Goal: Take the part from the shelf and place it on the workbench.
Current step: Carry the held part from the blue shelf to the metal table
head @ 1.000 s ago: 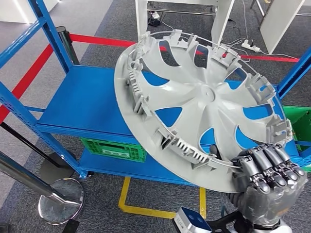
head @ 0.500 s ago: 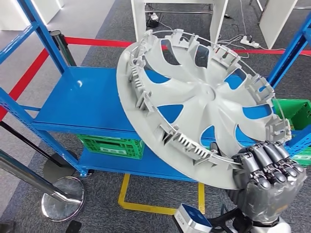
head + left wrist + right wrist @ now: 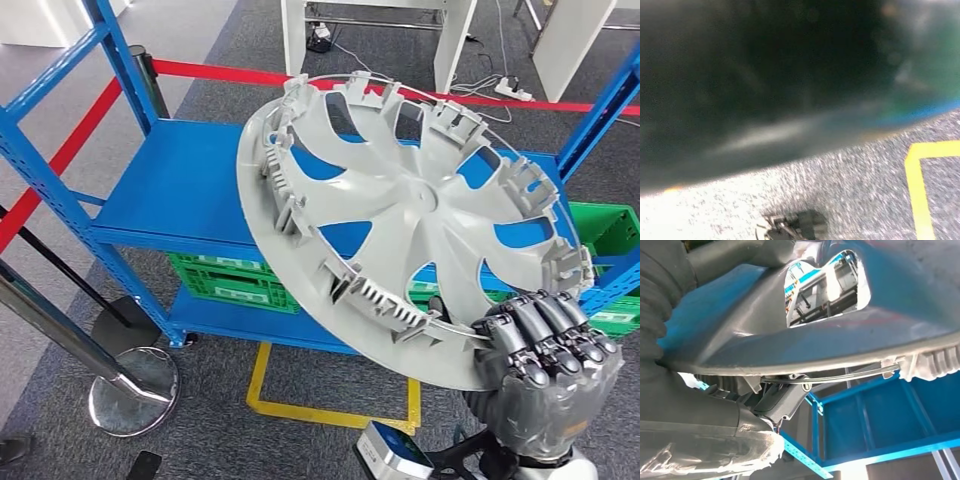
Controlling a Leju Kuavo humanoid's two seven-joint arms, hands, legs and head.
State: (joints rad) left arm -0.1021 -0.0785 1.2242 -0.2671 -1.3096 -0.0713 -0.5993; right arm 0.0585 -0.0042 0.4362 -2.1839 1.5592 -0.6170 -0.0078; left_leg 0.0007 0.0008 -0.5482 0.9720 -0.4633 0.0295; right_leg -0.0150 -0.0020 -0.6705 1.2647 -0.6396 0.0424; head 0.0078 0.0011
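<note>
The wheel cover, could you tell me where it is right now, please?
In the head view the wheel cover sits centre-right, tilted, above the blue shelf, with the right robot hand gripping its near rim.

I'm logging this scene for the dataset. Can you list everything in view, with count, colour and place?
Wheel cover: one, grey, tilted, held in front of the shelf.
Shelf: one, blue, behind the cover.
Crates: at least four seen, green, on the lower level.
Barrier tape: red, behind the shelf.
Barrier post base: one, chrome, on the carpet at left.
Floor marking: yellow, below the shelf.
Power strip: one, white, far floor.
Right hand: grey, grips the cover's near rim.
</note>
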